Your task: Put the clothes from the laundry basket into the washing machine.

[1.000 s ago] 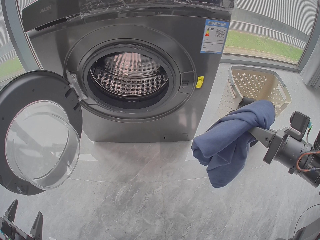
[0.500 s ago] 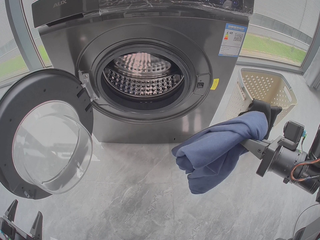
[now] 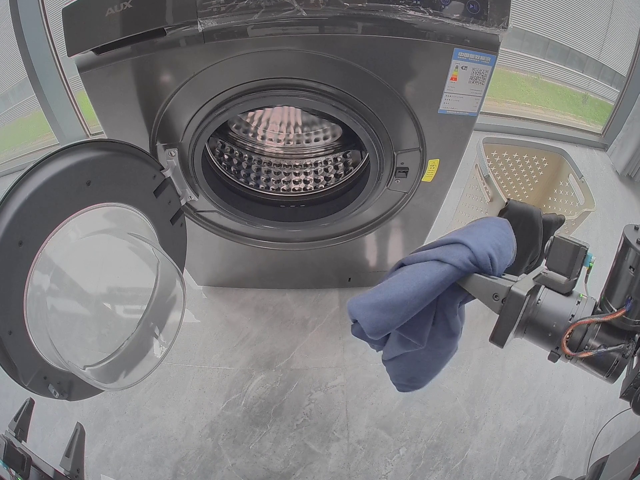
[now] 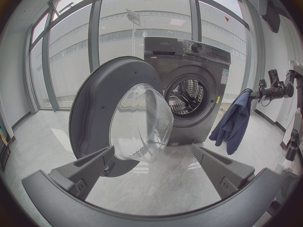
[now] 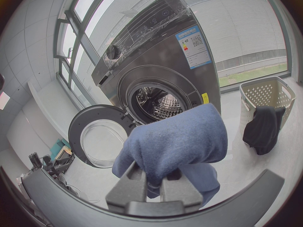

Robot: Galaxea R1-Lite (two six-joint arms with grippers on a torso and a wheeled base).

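Note:
A blue garment (image 3: 427, 295) hangs in my right gripper (image 3: 477, 285), which is shut on it above the floor, to the right of the washing machine's front. In the right wrist view the fingers (image 5: 135, 180) pinch the blue garment (image 5: 176, 142). The washing machine (image 3: 287, 55) stands with its door (image 3: 87, 268) swung open to the left and a bare drum (image 3: 287, 155). A black garment (image 3: 530, 231) is draped over the rim of the beige laundry basket (image 3: 533, 168). My left gripper (image 4: 151, 161) is open and low at the front left, holding nothing.
The open door (image 4: 116, 111) juts out over the floor on the left. The basket (image 5: 268, 92) stands against the machine's right side by the window. Bare grey floor (image 3: 267, 381) stretches in front of the machine.
The head camera shifted during the first half second. The right gripper carried the blue garment left, nearer the machine's front. The left gripper stayed put.

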